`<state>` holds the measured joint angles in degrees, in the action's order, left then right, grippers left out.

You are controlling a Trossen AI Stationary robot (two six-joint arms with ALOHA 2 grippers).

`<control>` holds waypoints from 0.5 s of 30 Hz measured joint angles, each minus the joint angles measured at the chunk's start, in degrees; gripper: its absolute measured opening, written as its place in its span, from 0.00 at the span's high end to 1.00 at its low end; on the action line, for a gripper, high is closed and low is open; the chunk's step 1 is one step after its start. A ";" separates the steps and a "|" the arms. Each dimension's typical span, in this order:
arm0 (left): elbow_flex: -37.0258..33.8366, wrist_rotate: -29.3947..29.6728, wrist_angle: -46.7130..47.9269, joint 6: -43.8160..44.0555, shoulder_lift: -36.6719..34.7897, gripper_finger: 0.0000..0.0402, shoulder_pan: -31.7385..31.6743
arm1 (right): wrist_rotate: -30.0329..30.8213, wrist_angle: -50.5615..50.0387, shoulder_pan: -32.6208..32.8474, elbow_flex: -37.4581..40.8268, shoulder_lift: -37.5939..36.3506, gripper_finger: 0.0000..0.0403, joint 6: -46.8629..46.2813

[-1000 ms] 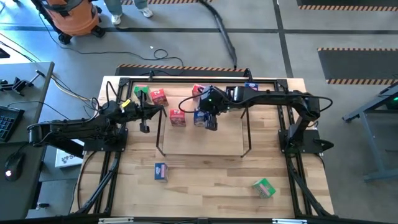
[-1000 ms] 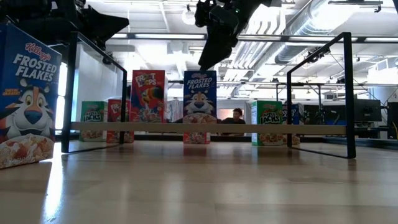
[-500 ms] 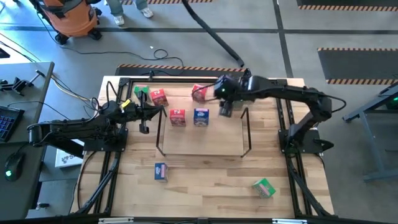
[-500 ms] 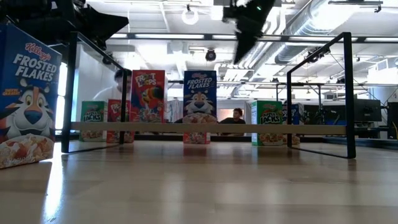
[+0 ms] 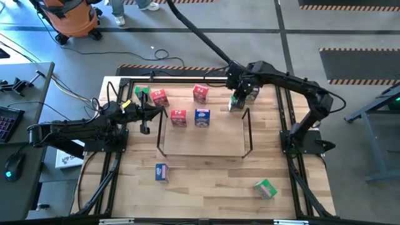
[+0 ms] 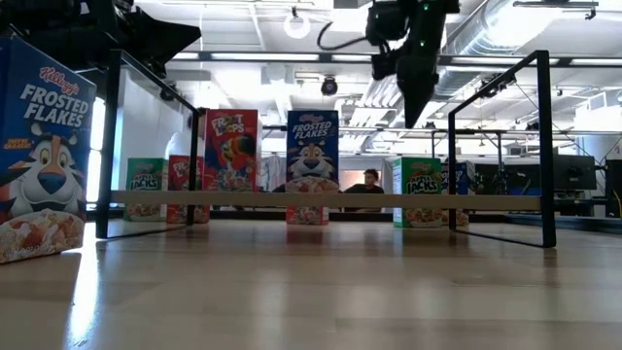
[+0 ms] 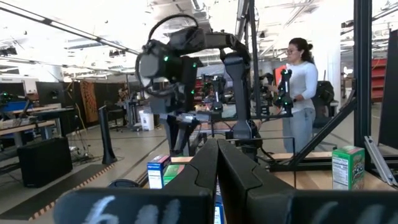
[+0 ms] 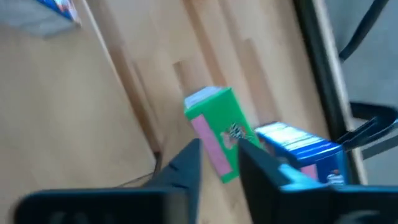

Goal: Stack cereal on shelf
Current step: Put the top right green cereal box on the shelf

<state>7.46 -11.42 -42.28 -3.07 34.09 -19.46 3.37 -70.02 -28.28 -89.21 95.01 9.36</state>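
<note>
**Reaching for the next box behind the shelf**

Swinging away from the blue box (image 5: 202, 117) I had hovered over a second before, my right gripper (image 5: 237, 104) had crossed to the shelf's (image 5: 247, 131) far right corner. Nearest my jaws stood a green cereal box (image 8: 217, 132), upright by the low view, broad face outward. My jaws were part open, holding nothing. Just beyond it sat another blue box (image 8: 297, 148). I judged this the pick step: next I needed to descend, straddle the green box's narrow sides and close. My left gripper (image 5: 145, 127) waited shut, empty, at the shelf's left end.
</note>
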 joint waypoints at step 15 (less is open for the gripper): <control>0.00 0.00 0.55 -0.17 0.00 1.00 0.00 | 5.38 -0.12 -0.33 0.02 8.25 0.24 11.50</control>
<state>7.46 -11.42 -41.74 -3.25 34.09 -19.46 8.75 -70.13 -28.61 -89.19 103.26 20.86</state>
